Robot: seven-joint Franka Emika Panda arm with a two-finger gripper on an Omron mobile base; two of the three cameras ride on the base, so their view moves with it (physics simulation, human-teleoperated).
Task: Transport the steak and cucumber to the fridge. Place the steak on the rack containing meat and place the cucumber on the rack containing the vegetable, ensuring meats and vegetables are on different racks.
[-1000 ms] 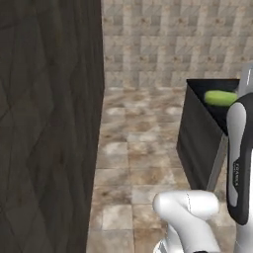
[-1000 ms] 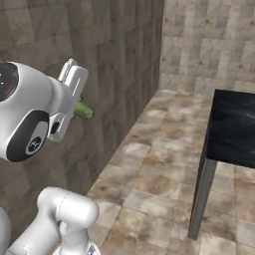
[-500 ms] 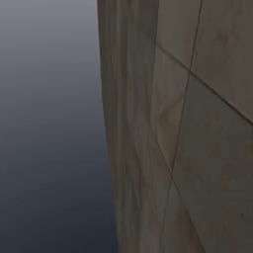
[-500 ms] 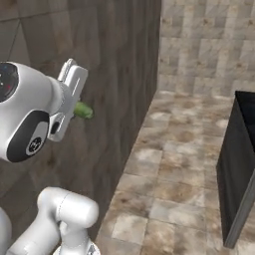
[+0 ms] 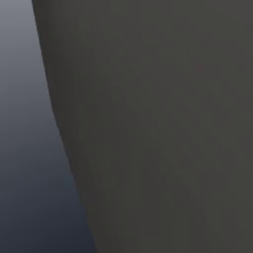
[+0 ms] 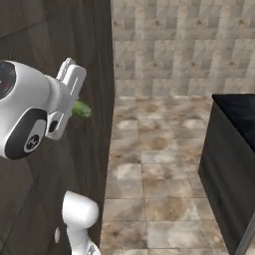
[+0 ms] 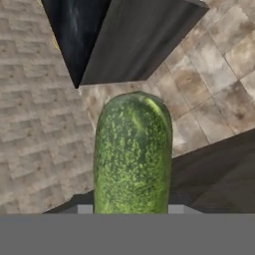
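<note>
Hand (image 6: 74, 110) pinching the cucumber (image 7: 132, 154), held up off the floor. In the hand view: cucumber rising from bottom centre to mid-frame, rounded end uppermost, above tiled floor (image 7: 35, 124), with a black table (image 7: 119, 40) at the upper centre. In the right base view: green tip of the cucumber (image 6: 82, 109) poking out at centre left, beside a dark tiled wall (image 6: 99, 60); black table (image 6: 231, 154) at right edge.

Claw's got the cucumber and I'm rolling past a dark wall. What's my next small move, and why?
Probably keep the claw shut on the cucumber and steer the base away from the dark wall, which sits very close on the left. No fridge is in view yet; ahead lie tiled floor and a black counter.
</note>
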